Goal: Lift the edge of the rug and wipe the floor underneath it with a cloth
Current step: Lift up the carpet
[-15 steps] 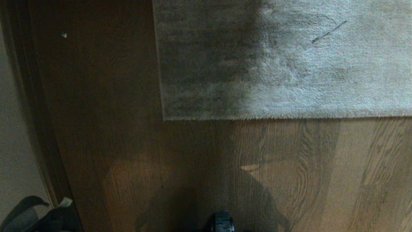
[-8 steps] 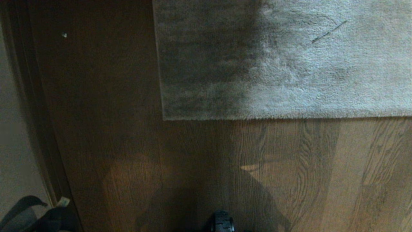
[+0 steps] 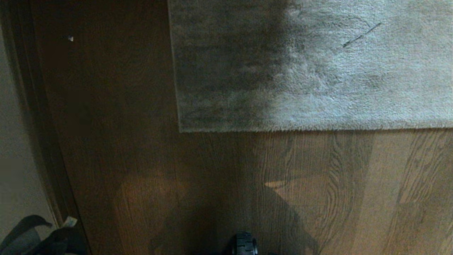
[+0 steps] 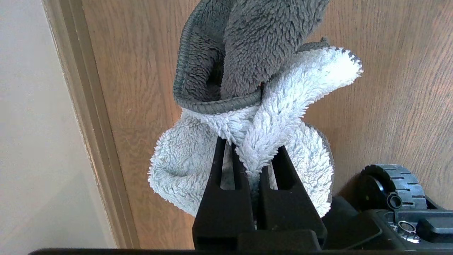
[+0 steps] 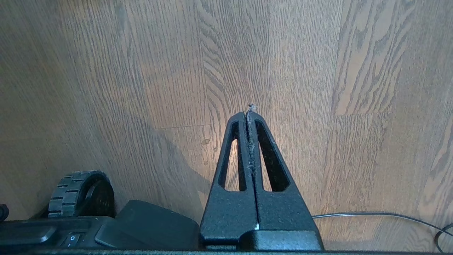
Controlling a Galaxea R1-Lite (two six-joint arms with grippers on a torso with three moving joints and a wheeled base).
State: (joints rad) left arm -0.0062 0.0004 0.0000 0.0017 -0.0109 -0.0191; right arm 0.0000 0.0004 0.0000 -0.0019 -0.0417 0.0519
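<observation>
Fluffy cloth (image 4: 247, 117) pinched in left gripper (image 4: 253, 152) jaws; right gripper (image 5: 250, 113) closed, empty.

- Brown wood-grain plank flooring (image 3: 318, 191) is seen across most of the head view, lit brighter toward the right and shaded dark toward the left.
- A pale wall (image 3: 14, 159) is seen along the left side, met by a darker baseboard (image 3: 39, 141) running along the floor's edge.
- In the left wrist view the baseboard (image 4: 88, 124) is shown as tan trim between a cream wall (image 4: 32, 124) and the planks.
- A thin dark cable (image 5: 382, 214) is laid on the boards.
</observation>
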